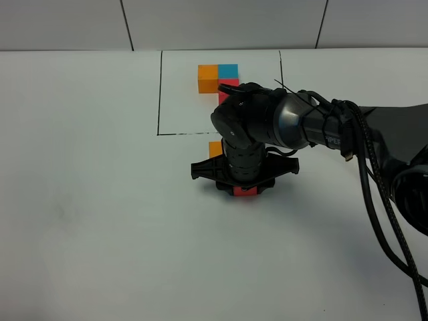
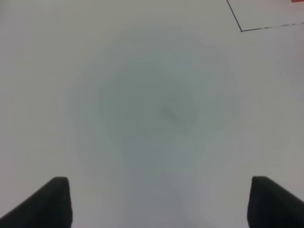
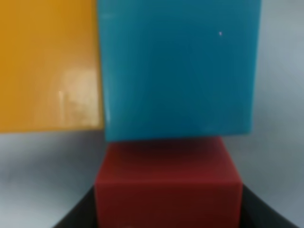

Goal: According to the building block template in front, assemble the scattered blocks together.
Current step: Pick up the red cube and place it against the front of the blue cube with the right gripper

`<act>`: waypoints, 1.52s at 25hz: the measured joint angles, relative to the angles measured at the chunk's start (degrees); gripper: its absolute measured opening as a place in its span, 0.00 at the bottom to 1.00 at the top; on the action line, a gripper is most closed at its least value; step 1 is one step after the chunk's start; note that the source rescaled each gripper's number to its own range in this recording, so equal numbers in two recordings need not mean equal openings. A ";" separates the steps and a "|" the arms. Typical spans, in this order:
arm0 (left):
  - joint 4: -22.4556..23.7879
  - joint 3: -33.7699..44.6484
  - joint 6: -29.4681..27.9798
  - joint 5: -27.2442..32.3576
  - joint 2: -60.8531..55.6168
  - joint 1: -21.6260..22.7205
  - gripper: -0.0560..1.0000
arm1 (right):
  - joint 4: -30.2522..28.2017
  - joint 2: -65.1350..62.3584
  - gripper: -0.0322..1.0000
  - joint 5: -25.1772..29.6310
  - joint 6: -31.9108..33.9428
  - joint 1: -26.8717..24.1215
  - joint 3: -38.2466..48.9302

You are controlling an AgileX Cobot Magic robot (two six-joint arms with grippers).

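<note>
From above, the right gripper (image 1: 245, 189) stands on the white counter (image 1: 87, 200), jaws closed on the red block (image 1: 244, 192), the orange block (image 1: 215, 148) just behind, near the framed template (image 1: 219, 79). The right wrist view shows red block (image 3: 168, 183) touching the blue block (image 3: 178, 71), beside orange (image 3: 47, 66). The left gripper (image 2: 159, 202) hangs with jaws apart, holding nothing.

blue block (image 3: 178, 69): hidden by the right arm (image 1: 281, 120) in exterior view
orange block (image 1: 215, 148): mostly covered, only a sliver shown
red block (image 1: 245, 191): largely covered
template (image 1: 219, 78): red cube partly hidden
right wrist view: blurred
</note>
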 joint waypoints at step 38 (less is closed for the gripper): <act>0.00 0.00 0.06 0.01 0.00 0.00 0.73 | -0.36 0.94 0.04 -1.40 -3.60 -0.27 -0.06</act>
